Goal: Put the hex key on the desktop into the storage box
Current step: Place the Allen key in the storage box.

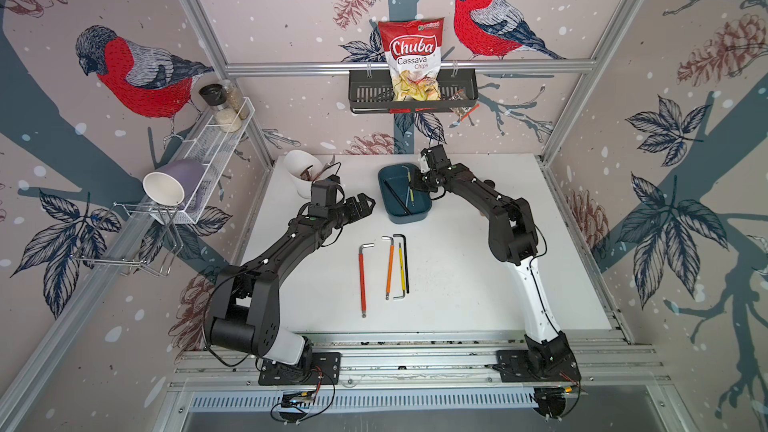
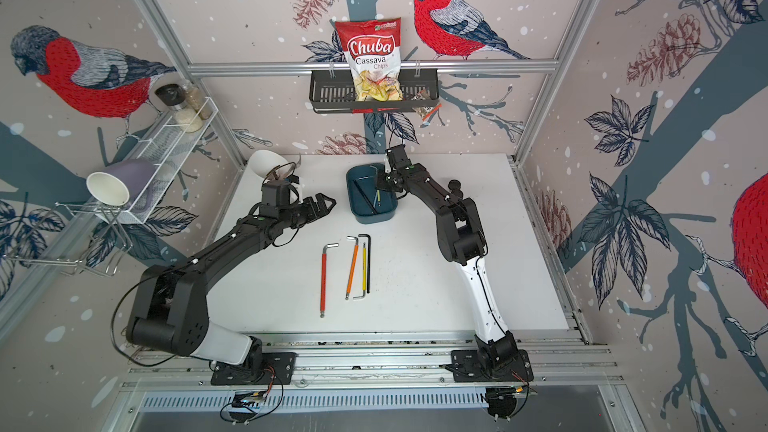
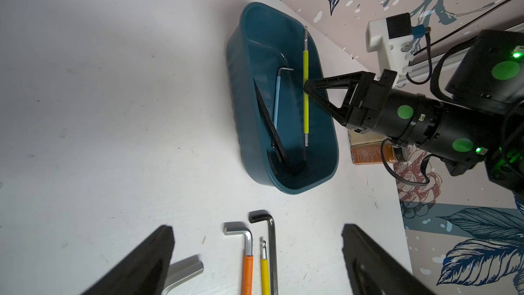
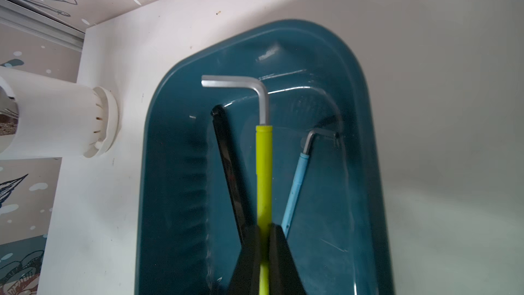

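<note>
The dark teal storage box stands at the back middle of the white desktop. My right gripper is over it, shut on a lime-sleeved hex key that runs along the box's length. A black hex key and a blue-sleeved one lie inside the box. On the desktop lie several hex keys: red, orange, yellow, black. My left gripper hovers open left of the box, holding nothing.
A white utensil cup stands at the back left, close to the left wrist. On the back wall hangs a black slotted basket with a chips bag. A wire shelf with a mug lines the left wall.
</note>
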Available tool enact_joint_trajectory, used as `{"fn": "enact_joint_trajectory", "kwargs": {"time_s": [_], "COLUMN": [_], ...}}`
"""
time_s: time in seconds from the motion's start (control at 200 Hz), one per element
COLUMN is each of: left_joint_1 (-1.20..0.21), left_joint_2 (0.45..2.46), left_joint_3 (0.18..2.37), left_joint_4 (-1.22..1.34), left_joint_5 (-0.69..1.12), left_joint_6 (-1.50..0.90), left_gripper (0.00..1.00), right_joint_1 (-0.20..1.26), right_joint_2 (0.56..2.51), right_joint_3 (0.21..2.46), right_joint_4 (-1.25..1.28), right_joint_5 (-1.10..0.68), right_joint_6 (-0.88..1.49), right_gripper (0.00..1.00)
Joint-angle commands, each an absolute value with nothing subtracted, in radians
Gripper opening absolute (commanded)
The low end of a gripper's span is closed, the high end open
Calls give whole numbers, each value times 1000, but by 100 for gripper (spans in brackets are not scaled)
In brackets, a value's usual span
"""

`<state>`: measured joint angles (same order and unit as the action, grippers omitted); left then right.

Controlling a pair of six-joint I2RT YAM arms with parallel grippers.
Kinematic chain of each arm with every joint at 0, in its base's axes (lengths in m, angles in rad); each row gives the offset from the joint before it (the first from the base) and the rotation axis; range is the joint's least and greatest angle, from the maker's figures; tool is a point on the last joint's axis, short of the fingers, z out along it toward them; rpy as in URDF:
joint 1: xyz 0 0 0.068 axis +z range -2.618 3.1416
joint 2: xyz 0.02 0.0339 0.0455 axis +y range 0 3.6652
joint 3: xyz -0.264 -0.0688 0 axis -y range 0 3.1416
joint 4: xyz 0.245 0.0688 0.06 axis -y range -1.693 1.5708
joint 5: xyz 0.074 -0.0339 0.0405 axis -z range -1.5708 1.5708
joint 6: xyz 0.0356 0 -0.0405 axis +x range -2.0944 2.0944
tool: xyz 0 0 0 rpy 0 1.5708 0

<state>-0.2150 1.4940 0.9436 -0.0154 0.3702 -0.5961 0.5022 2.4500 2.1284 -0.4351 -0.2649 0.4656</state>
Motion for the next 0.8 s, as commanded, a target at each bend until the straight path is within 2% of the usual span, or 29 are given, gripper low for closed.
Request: {"fn": "enact_joint_trajectory", "kwargs": {"time_s": [0.0,0.07,0.19,0.35,0.5,0.615,0.79], "left_joint_1": [-212,-212,-213,-221,-232,-252,-326], "left_joint_2": [1486,1480,1456,1407,1335,1281,1223], "left_joint_3": [943,941,933,933,920,906,911], "left_joint_4": [-39,-48,-74,-153,-224,-258,-323], "left_joint_5": [376,377,363,338,283,234,187], "left_joint_6": [-575,-571,-562,-504,-474,-477,-476], "left_gripper": [96,96,96,96,96,96,96], "right_joint_1": [504,506,508,525,575,623,696], "right_joint_2": [2448,2434,2379,2256,2099,1945,1744], "right_joint_3": [2133,2129,2102,2013,1843,1624,1291], "right_joint_4": [-436,-435,-424,-416,-397,-370,-215], "right_joint_5": [-290,-291,-289,-263,-159,-34,-39], "right_joint_6": [438,430,417,405,397,469,552], "right_gripper": [34,48,55,57,57,57,58]}}
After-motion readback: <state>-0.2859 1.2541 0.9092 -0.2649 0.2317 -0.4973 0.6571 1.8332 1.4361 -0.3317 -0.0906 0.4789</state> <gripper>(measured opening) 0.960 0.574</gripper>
